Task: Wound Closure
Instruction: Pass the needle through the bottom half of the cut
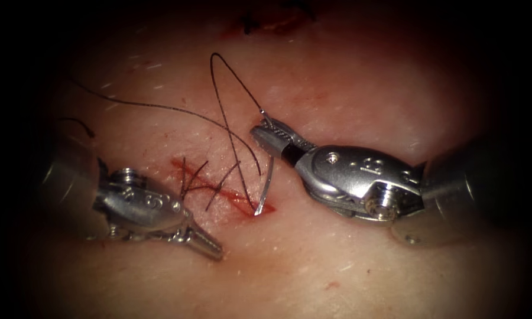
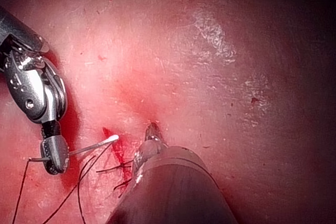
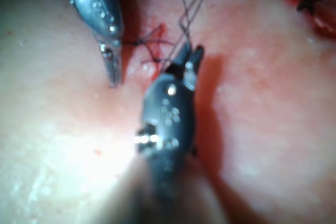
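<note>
My right tool [image 1: 265,131] showing embossed marking on wrist housing in endoscope view, reading roughly as "13", upside down and partly glare-washed. My left tool [image 1: 210,243] carrying similar stamped characters on its housing, looking like "6" or "9" with second character beside it, not reading cleanly. Wrist views showing rivet dots and blurred embossed marks on tool housings, no legible characters. Nothing readable appearing on tissue [image 1: 349,88].
</note>
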Robot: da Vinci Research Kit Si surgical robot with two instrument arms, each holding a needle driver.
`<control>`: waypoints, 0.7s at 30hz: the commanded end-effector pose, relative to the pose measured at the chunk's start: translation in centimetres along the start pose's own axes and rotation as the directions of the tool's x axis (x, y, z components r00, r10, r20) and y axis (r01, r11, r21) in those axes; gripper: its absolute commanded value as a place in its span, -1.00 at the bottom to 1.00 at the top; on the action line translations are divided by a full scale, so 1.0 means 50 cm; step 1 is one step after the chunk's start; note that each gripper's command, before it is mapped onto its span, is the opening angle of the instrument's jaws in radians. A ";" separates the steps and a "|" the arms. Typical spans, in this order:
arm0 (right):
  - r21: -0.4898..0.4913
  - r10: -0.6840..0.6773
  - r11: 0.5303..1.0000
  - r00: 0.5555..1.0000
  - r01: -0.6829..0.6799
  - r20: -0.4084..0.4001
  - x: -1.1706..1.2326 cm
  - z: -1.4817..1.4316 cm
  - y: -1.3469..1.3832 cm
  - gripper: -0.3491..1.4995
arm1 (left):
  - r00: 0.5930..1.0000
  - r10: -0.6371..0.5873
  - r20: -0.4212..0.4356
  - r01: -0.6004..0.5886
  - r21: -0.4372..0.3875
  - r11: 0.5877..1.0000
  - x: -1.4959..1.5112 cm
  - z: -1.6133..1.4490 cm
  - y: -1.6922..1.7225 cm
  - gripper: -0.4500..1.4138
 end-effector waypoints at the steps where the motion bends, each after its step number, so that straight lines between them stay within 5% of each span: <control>1: -0.014 0.005 1.000 0.999 -0.004 0.035 -0.0010 0.0004 -0.0028 -1.00 | 1.000 -0.004 -0.003 0.004 -0.006 1.000 -0.0003 0.0033 0.0026 -1.00; 8: -0.042 0.089 0.996 0.983 -0.083 0.162 -0.0009 0.0015 -0.0042 -1.00 | 1.000 -0.002 -0.018 0.002 -0.003 1.000 0.0001 0.0041 0.0042 -1.00; 21: -0.093 0.196 0.978 0.973 -0.186 0.121 0.0012 0.0021 -0.0037 -1.00 | 1.000 0.001 -0.019 -0.001 0.004 1.000 -0.0002 0.0047 0.0042 -1.00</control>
